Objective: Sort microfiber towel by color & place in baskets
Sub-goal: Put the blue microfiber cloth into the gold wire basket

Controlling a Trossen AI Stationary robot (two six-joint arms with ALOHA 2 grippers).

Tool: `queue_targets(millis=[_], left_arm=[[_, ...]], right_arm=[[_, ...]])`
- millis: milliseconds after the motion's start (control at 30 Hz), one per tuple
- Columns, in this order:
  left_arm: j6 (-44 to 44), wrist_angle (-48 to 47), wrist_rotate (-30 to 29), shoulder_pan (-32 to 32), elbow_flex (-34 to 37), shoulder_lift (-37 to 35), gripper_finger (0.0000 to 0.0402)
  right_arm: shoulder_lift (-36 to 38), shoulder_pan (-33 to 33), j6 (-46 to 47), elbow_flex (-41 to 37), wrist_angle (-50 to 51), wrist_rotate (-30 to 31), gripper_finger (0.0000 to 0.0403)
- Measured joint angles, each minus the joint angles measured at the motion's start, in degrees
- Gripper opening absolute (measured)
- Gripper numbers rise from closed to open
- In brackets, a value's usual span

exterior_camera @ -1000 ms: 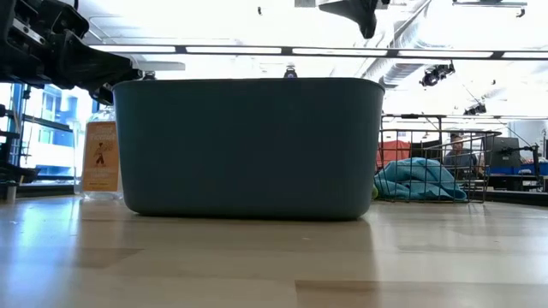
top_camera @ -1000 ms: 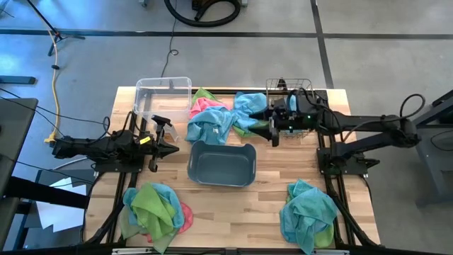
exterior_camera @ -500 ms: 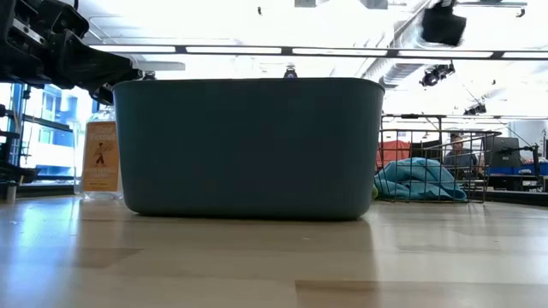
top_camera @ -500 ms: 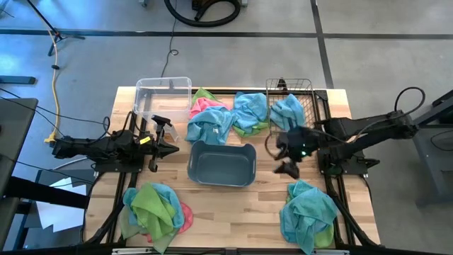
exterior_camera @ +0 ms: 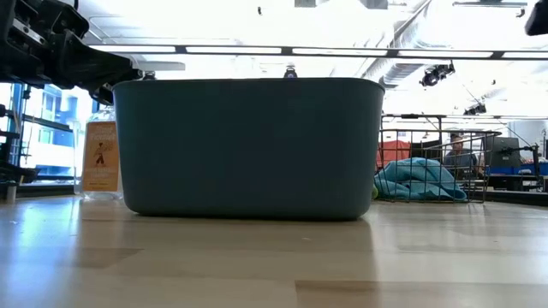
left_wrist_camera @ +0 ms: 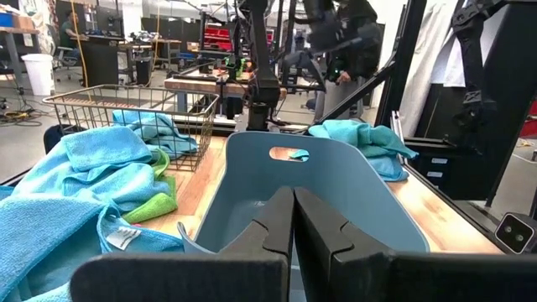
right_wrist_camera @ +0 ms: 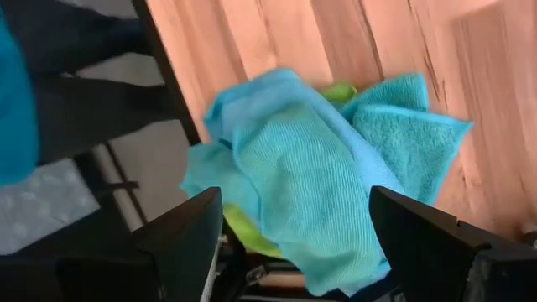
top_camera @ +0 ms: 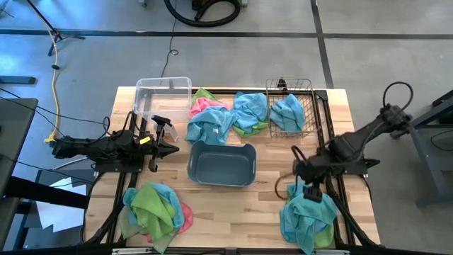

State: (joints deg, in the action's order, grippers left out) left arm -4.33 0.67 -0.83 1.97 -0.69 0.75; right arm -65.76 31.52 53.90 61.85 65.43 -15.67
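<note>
My right gripper [top_camera: 308,185] hangs open, tipped downward, over the near-right pile of blue and green towels [top_camera: 308,216]; in its wrist view the blue towels [right_wrist_camera: 310,193] lie between the fingers, apart from them. My left gripper [top_camera: 170,146] waits shut at the table's left, pointing level at the grey-blue tub [top_camera: 221,164]. The clear bin [top_camera: 163,98] stands at the far left. The wire basket [top_camera: 290,106] at the far right has a blue towel [top_camera: 287,113] lying in it. More towels lie heaped at the far middle [top_camera: 216,119] and near left [top_camera: 152,209].
The tub [exterior_camera: 248,145] fills the middle of the low view, with the wire basket [exterior_camera: 432,162] behind it to the right. A spray bottle [exterior_camera: 101,154] stands beyond the tub's left. Dark frame rails [top_camera: 333,191] run along the table's right side beside the near-right pile.
My right gripper has swung from the wire basket toward the table's near edge, sinking well down and tipping from about level to pointing steeply down over the near-right pile. It has stayed open. With the arm gone, the blue towel in the wire basket shows.
</note>
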Motion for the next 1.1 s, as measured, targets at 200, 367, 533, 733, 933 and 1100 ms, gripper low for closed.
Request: queue_targets(millis=[200,367,533,733,933,1100], left_arm=[[-0.01,0.02,-0.01,-0.01,0.00,-0.02,0.0000],[-0.01,0.01,-0.01,0.00,0.00,-0.02,0.0000],[-0.01,0.00,0.01,-0.01,0.00,-0.02,0.0000],[-0.01,0.02,-0.01,0.01,0.00,0.00,0.0000],[-0.01,0.02,-0.01,-0.01,0.00,0.00,0.0000],[-0.01,0.00,0.01,-0.01,0.00,0.00,0.0000]], right_arm=[[-5.41,8.08,2.85,-0.11,-0.13,3.53,0.0298],[-11.80,13.06,2.69,-0.11,-1.69,3.57,0.0298],[-16.91,15.42,2.71,-0.14,-3.52,5.12,0.0298],[-21.81,16.19,4.51,-0.14,-3.58,9.30,0.0298],[-25.39,16.19,4.68,-0.16,-3.66,9.72,0.0276],[-25.68,16.19,4.59,-0.16,-3.80,9.68,0.0153]])
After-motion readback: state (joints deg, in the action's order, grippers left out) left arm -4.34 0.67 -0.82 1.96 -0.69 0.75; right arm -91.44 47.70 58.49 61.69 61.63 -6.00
